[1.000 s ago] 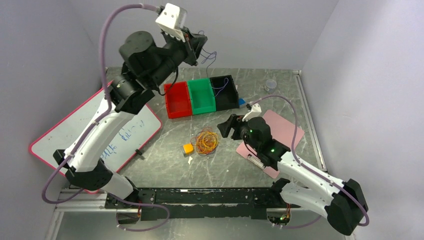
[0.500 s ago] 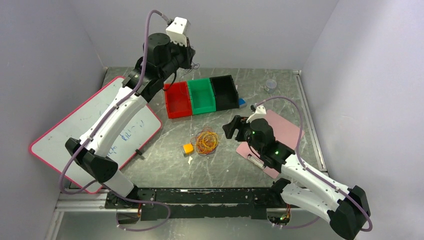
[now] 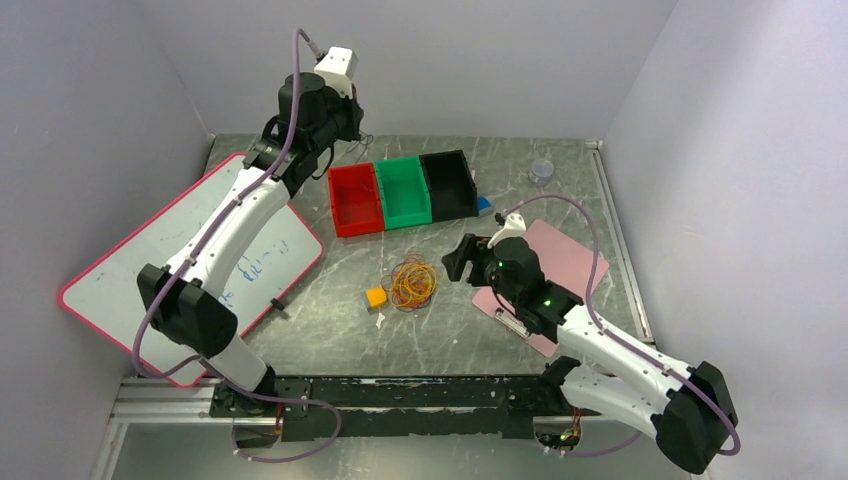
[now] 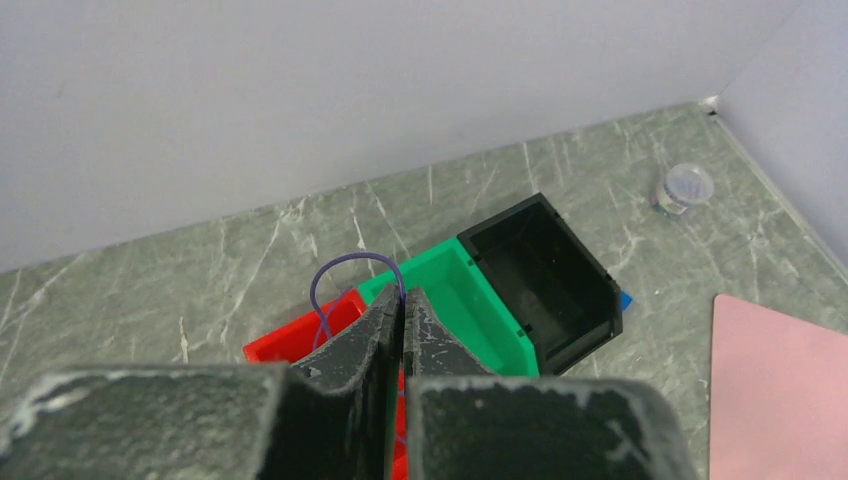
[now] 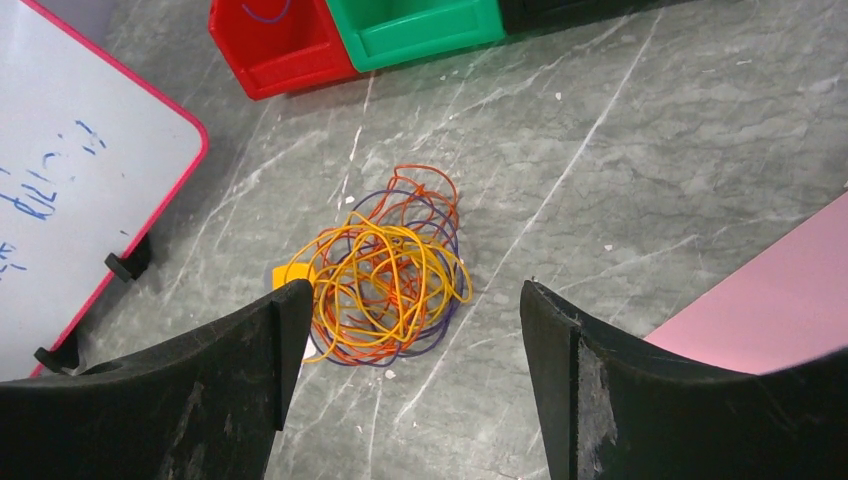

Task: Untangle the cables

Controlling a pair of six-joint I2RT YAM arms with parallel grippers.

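**Near field.** The right end effector [image 5: 410, 300] is spread wide and empty. It hovers just to the right of the cables [image 3: 412, 283] and is angled down at them. Against the view of a second ago its station is almost unchanged, and the fingers stand only marginally wider.

**Mid field.** The cables lie as a loose tangle of orange, yellow, red and purple loops on the bench [image 3: 330, 330], in front of the bins. A small orange block [image 3: 376, 296] sits at the tangle's left edge. We record no shift in the tangle over the last second.

**Far field.** A red bin [image 3: 355, 200], a green bin [image 3: 404, 192] and a black bin [image 3: 449, 183] sit side by side. The real change is behind them. A second ago the left arm reaches higher and further right; it now stands swung to the left, behind the red bin. The left end effector [image 4: 402, 298] is pressed together and pinches a thin purple cable [image 4: 350, 265], which loops up from the fingertips and falls towards the red bin. The right wrist view shows a purple strand inside that bin. The black bin shows nothing inside.

**Assessment.** We judge that one strand is already separated and is being carried to the red bin, so a release there looks like the step in hand. The bulk remains knotted, and the right end effector is placed for the next pull. The thin strand may cling to the fingers or drape over the rim on release.
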